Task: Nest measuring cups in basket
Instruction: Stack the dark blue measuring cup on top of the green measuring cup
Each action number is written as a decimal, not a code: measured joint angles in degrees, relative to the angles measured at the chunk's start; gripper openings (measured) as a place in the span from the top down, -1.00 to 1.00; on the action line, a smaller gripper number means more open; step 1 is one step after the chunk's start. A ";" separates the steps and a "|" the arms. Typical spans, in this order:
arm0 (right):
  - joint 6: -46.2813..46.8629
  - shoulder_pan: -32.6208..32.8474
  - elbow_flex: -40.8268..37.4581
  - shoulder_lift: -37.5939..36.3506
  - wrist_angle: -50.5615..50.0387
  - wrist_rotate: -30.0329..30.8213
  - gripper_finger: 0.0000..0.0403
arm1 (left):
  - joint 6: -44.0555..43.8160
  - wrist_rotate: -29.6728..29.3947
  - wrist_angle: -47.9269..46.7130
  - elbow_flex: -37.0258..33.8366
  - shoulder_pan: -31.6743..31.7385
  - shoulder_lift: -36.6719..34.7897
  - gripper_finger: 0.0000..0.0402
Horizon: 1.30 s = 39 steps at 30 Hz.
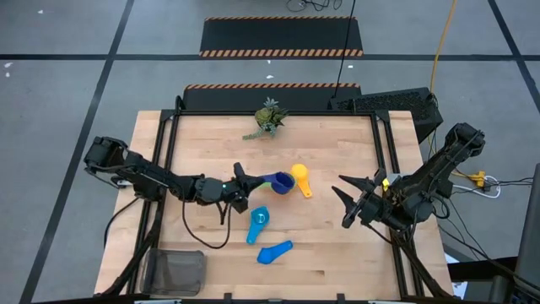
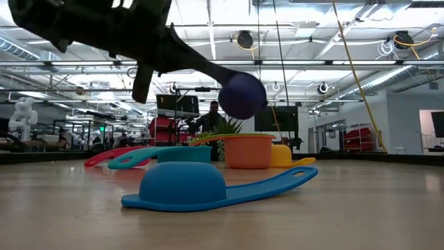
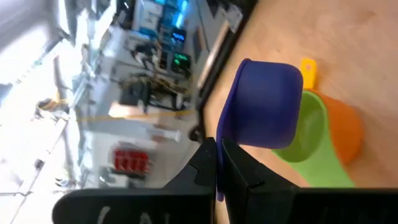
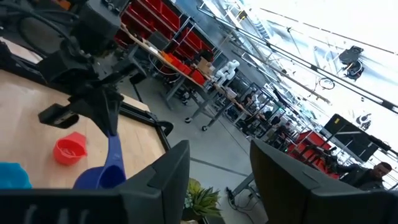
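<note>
No readable text, labels, brands or numbers — nothing legible anywhere

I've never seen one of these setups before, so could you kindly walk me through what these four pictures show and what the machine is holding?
It is a robot with two dark arms at a wooden table. One picture looks straight down, one looks level across the tabletop, and two come from cameras on the wrists. The left gripper is shut on the handle of a dark blue measuring cup, held just above an orange cup with a green cup nested inside. A yellow cup, two more blue cups and a small plant lie nearby. The grey mesh basket sits at a near corner. The right gripper waits open, empty.
</note>
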 joint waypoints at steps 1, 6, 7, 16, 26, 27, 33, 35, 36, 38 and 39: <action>0.14 0.00 0.00 0.00 0.01 0.00 0.19 | 1.70 0.38 1.33 -0.85 0.29 0.00 0.97; 4.92 0.02 0.00 0.00 -2.13 -0.02 0.19 | 9.48 8.00 7.54 -4.74 2.06 0.00 0.97; 6.30 0.02 0.00 0.00 -3.20 -0.02 0.19 | 10.12 9.76 7.52 -5.26 2.62 0.00 0.97; 14.81 0.02 0.00 0.00 -9.52 -0.02 0.19 | 12.70 14.22 7.53 -6.21 6.83 0.04 0.97; 17.76 0.04 0.00 0.00 -11.11 -0.06 0.19 | 12.52 18.81 7.30 -6.21 9.94 0.24 0.97; 17.81 0.04 0.00 0.00 -11.09 -0.10 0.19 | 12.03 18.94 7.20 -6.21 10.30 0.24 0.95; 17.80 0.04 0.00 0.00 -11.01 -0.20 0.19 | 11.51 20.64 7.03 -6.21 11.25 0.26 0.93; 17.77 0.04 0.00 0.00 -11.03 -0.20 0.19 | 11.48 21.81 7.03 -6.21 11.17 0.26 0.96; 17.65 0.04 0.00 0.00 -11.00 -0.20 0.19 | 11.32 22.22 6.95 -6.21 11.17 0.26 0.97; 17.29 0.04 0.00 0.00 -10.98 -0.20 0.19 | 11.24 22.21 6.69 -6.21 11.40 0.26 0.96; 17.12 0.04 0.00 0.00 -10.98 -0.20 0.19 | 11.23 22.20 6.66 -6.21 11.58 0.28 0.93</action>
